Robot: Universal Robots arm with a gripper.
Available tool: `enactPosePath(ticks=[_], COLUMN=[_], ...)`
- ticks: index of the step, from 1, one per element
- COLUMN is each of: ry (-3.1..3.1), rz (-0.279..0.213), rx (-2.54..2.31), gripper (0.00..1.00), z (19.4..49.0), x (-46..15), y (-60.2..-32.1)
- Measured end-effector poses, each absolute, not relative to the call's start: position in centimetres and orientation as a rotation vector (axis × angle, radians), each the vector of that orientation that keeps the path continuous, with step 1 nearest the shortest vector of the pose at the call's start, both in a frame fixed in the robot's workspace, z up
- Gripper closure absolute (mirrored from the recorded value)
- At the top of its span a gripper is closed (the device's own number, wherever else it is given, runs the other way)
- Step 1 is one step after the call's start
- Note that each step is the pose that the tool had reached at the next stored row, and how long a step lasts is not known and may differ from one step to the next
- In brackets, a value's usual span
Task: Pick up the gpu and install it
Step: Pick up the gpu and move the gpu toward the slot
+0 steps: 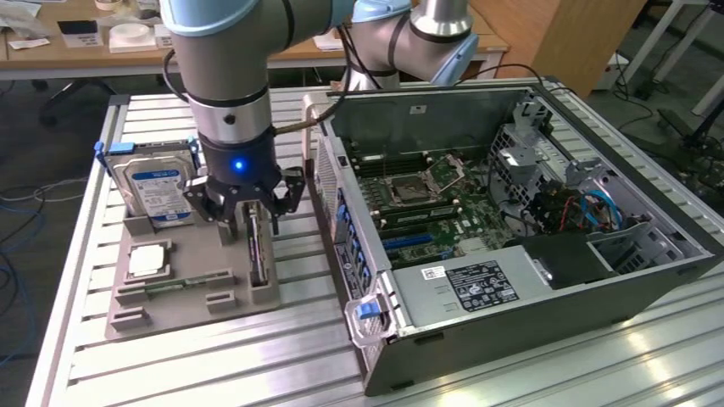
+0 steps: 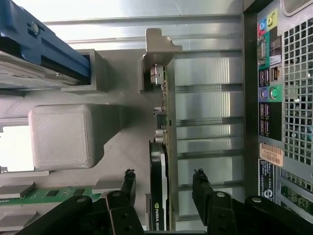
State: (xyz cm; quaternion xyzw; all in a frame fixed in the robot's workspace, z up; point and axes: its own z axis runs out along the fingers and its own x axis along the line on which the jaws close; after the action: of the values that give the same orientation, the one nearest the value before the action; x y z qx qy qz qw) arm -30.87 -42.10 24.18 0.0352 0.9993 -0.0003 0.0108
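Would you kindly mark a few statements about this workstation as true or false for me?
1. The gripper is open, its fingers on either side of the gpu. True.
2. The gpu is seated inside the computer case. False: it stands on edge in the grey holder beside the case.
3. The hard drive stands in the same holder. True.
4. The case is closed. False: its side is open and the motherboard shows.
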Motion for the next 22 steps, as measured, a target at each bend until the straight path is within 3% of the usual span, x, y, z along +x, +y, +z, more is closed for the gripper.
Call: enactPosePath(ticks=[22], ry=[3.119], rz=[-0.003], rx=[0.071], gripper=[0.41], z=[21.6], x=[-30.9], y=[-42.0])
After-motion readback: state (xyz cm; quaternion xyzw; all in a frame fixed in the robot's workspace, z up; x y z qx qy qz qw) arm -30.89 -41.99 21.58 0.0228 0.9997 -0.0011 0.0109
